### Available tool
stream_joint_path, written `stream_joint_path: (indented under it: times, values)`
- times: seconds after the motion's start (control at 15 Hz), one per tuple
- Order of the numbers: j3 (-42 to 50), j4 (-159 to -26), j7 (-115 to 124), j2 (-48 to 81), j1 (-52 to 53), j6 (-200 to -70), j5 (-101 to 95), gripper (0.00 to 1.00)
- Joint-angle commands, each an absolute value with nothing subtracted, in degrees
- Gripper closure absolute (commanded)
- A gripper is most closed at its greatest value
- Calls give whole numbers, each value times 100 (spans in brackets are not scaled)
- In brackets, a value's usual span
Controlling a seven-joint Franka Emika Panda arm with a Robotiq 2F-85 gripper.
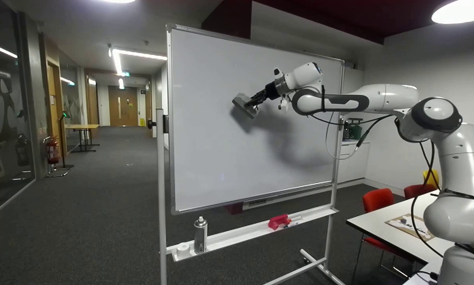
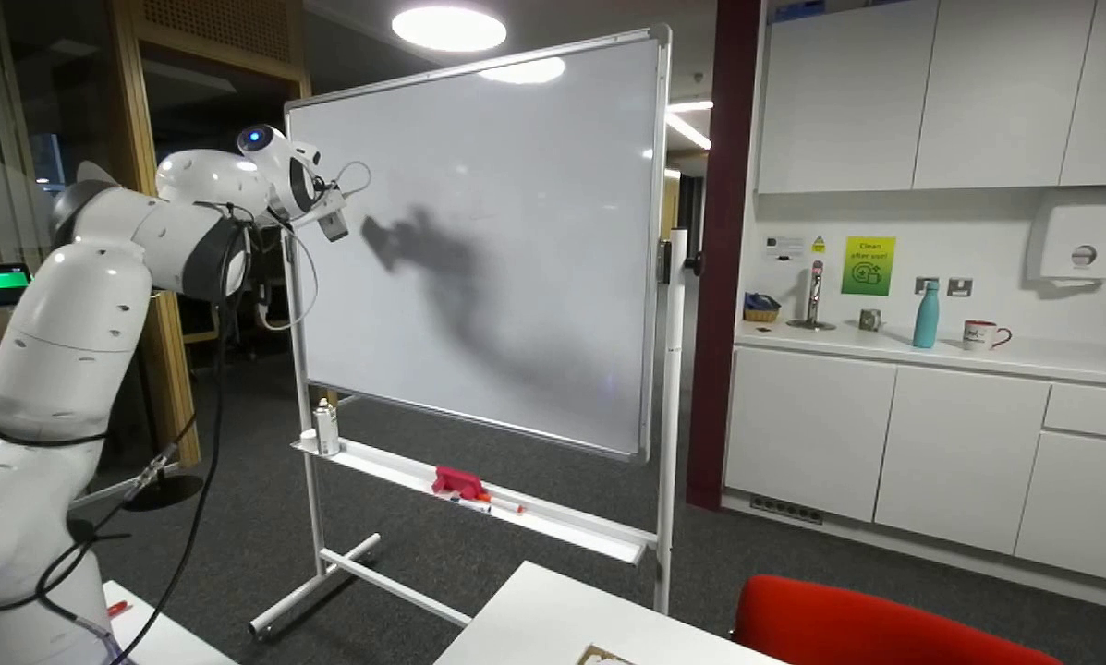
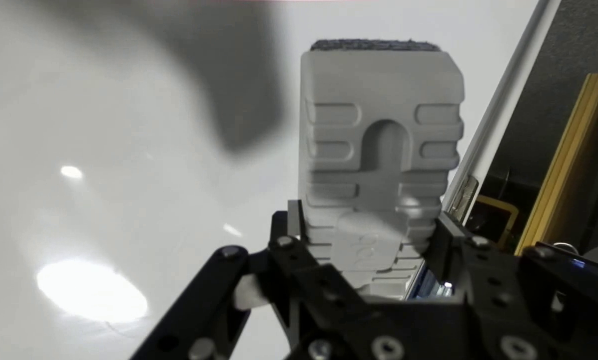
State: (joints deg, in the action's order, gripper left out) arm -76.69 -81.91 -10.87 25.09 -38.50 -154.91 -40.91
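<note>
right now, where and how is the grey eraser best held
I'd grip the grey eraser across its two long sides, coming from the back, opposite the dark felt pad. The ribbed, scalloped edges should help the grip, and this leaves the pad free to face the whiteboard. The gripper holds it this way, jaws closed on both sides.

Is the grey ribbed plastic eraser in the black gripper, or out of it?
In: the wrist view shows the gripper clasping the eraser from both sides.

The following are showing: one whiteboard point(image 1: 221, 166); one eraser point(image 3: 378, 190); one spray can point(image 1: 200, 237); one teal bottle point(image 2: 926, 319); one tap point(image 2: 816, 291); one robot arm point(image 1: 458, 158).
</note>
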Motion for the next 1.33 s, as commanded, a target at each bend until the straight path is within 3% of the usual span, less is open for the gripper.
stream_joint_path:
  times: [0.0, 0.73, 1.07, 1.13, 1.27]
  values:
    - [-8684, -8774, -1281, 2075, -5132, -15275, -3648, 66]
    - [-11336, -9049, -426, 2327, -7935, -14014, -3911, 66]
    - [-11708, -9037, 79, 2414, -8541, -14032, -3988, 66]
    - [-11528, -8952, -111, 2318, -8339, -13928, -3860, 41]
    - [-11549, -8953, -65, 2325, -8421, -13929, -3860, 41]
